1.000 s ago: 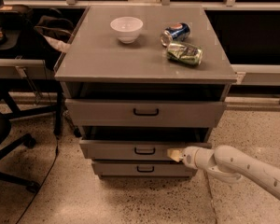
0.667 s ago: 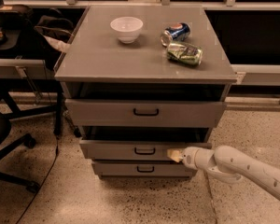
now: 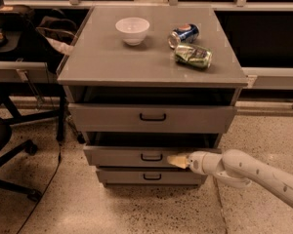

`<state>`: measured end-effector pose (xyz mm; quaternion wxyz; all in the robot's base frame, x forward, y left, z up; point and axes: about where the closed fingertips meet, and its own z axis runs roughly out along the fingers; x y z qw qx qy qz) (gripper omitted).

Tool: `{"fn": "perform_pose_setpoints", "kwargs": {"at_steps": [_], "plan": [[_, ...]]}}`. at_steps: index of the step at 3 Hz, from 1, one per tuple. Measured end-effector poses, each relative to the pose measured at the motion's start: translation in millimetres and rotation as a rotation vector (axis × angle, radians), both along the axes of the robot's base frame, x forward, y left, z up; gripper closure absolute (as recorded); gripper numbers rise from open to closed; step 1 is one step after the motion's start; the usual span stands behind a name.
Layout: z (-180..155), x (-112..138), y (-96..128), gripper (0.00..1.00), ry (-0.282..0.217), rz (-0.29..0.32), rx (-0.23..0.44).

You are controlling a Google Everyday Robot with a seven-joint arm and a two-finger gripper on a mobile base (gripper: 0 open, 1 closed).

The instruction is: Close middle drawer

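Observation:
The middle drawer (image 3: 122, 155) is the second of three in the grey cabinet. It has a low flat front and a small dark loop handle (image 3: 151, 157). It stands slightly out, with a dark gap above its front. My gripper (image 3: 176, 160) comes in from the right on a white arm. Its yellowish tip rests against the drawer front just right of the handle.
The top drawer (image 3: 151, 117) also stands out a little; the bottom drawer (image 3: 149, 177) sits below. On the cabinet top (image 3: 112, 57) are a white bowl (image 3: 132, 29), a blue can (image 3: 183, 34) and a green can (image 3: 193, 55), both lying down. An office chair (image 3: 2, 145) and desk are at left.

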<state>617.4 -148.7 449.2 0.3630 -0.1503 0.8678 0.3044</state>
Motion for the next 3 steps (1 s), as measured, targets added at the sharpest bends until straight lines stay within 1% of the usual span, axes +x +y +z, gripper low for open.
{"fn": "perform_pose_setpoints", "kwargs": {"at_steps": [1,2,3], "plan": [[2,3,3,0.0,-0.005,0.012,-0.003],[5,4,3,0.0,-0.011,0.017,-0.005],[17,-39,-16,0.0,-0.04,0.044,0.018]]}}
